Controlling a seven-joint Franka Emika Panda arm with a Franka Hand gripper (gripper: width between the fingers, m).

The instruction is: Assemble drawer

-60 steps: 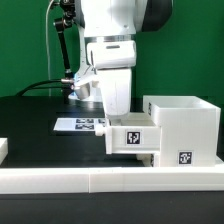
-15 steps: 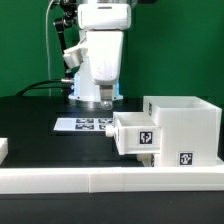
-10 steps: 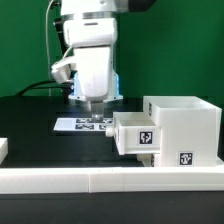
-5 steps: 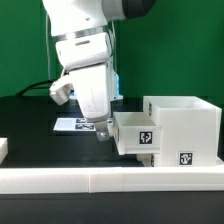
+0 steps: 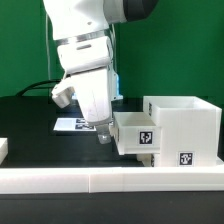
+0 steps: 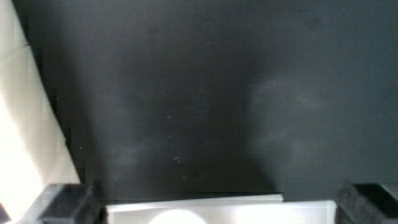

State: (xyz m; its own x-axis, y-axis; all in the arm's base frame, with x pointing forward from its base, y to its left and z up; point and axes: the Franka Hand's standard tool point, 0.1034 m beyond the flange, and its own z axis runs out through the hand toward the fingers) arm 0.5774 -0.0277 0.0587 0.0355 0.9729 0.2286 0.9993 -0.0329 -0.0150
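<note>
Beside the white plastic cube housing [image 5: 185, 128], our two-finger gripper [image 5: 103, 132] hangs by the small upper tray [image 5: 133, 133], fingers spread, holding nothing.

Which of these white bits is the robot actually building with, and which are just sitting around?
Part of the job:
- cube housing
- two small trays, sticking out of the housing's side
- pincer, beside the upper tray

Just there:
- marker board, flat on the table
- low white border wall in front

There was one housing [image 5: 183, 130], two trays [image 5: 134, 134] showing in it, one marker board [image 5: 72, 125], one gripper [image 5: 103, 133], and one border wall [image 5: 100, 180].
</note>
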